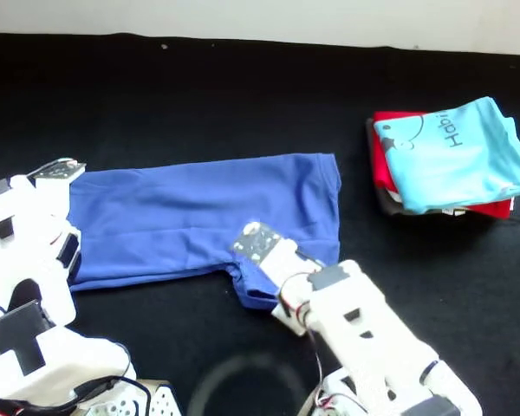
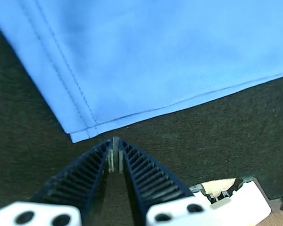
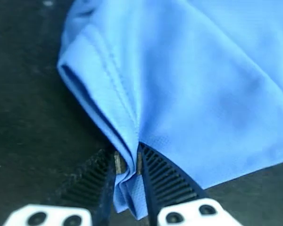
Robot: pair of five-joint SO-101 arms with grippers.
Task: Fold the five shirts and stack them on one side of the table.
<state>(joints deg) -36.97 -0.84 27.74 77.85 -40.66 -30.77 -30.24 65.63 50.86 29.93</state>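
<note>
Folding seems to be in hand on the blue shirt (image 1: 199, 212), which lies spread across the middle of the black table (image 1: 199, 95), well apart from the stack of folded shirts (image 1: 451, 160) on one side, light blue on top with red beneath. We judge the task well along, with this shirt not yet folded. The right gripper (image 3: 127, 165) is clamped on a bunched fold at the shirt's near edge, by the sleeve. The left gripper (image 2: 114, 157) is closed on nothing, its tips just beside the hem corner. Next, we think, the left must part its jaws and take that corner — once the right has lifted its fold over alone and let go.
</note>
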